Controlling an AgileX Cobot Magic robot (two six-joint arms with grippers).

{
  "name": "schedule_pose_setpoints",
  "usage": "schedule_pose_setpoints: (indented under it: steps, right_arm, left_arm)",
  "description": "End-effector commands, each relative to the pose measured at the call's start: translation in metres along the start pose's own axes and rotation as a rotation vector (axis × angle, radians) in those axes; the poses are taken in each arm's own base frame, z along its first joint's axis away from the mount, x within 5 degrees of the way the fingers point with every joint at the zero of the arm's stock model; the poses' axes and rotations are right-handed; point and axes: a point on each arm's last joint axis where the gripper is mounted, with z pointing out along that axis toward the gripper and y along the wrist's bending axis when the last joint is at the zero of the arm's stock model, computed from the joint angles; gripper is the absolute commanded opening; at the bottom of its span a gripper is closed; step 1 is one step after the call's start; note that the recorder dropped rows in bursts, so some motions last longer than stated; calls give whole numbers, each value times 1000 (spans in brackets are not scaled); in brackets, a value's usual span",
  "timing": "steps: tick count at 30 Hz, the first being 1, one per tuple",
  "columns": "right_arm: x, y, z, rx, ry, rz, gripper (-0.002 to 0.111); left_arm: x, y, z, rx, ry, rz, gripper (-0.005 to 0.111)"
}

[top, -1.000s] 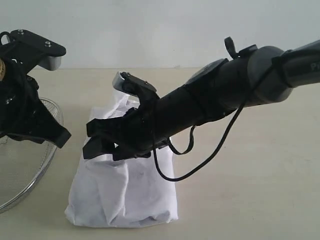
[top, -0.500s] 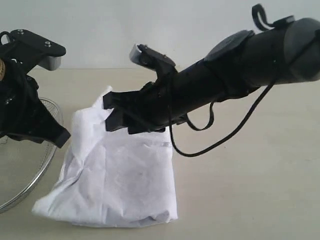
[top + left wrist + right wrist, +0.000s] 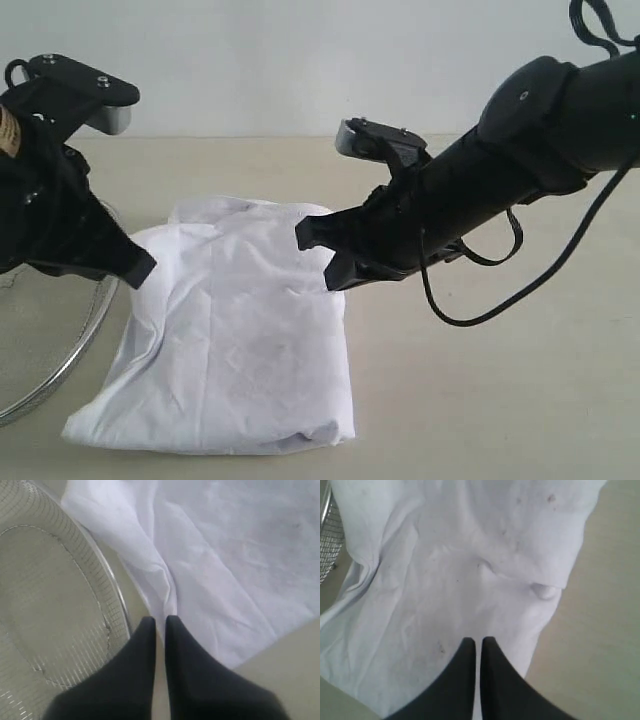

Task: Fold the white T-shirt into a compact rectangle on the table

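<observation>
The white T-shirt (image 3: 235,340) lies on the beige table (image 3: 500,400) as a creased, roughly rectangular bundle, plain white side up; no lettering or neck tag shows. My right gripper (image 3: 318,255) hovers over the shirt's far right edge, shut with nothing held; the right wrist view shows its tips (image 3: 478,641) above the white T-shirt (image 3: 470,570). My left gripper (image 3: 143,272) hangs at the shirt's left edge, shut and empty. In the left wrist view its tips (image 3: 160,621) sit over a fold of the white T-shirt (image 3: 225,555).
A round wire-mesh basket (image 3: 60,380) stands at the left, its rim touching the shirt's left side; the same basket (image 3: 50,605) fills much of the left wrist view. Bare table (image 3: 605,630) stretches to the right of the shirt.
My right gripper drew back from the shirt's left side to its right edge and rose. The shirt spread wider toward the left. The left arm shifted slightly right.
</observation>
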Motion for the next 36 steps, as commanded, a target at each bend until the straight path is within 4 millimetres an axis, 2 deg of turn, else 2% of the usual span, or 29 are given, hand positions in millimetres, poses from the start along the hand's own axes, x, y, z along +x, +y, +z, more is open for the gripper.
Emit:
schedule_pose_setpoints:
  steps: [1, 11, 16, 22, 29, 36]
  right_arm:
    - [5, 2, -3, -18, 37, -21, 0]
    - [14, 7, -4, -75, 138, -32, 0]
    - [22, 16, 1, -93, 162, -42, 0]
    - [46, 30, 18, -63, 171, -89, 0]
    - [60, 16, 25, 9, 148, -71, 0]
    - [65, 14, 27, 12, 163, -57, 0]
  left_arm:
    - [-11, -14, 20, 91, 1, 49, 5]
    - [-30, -12, 100, 25, 36, 78, 5]
    - [-45, -6, 124, -1, 72, 90, 5]
    - [-58, 6, 137, -64, 133, 118, 5]
    - [-68, 24, 139, -124, 148, 130, 5]
    - [-69, 38, 153, -171, 186, 153, 5]
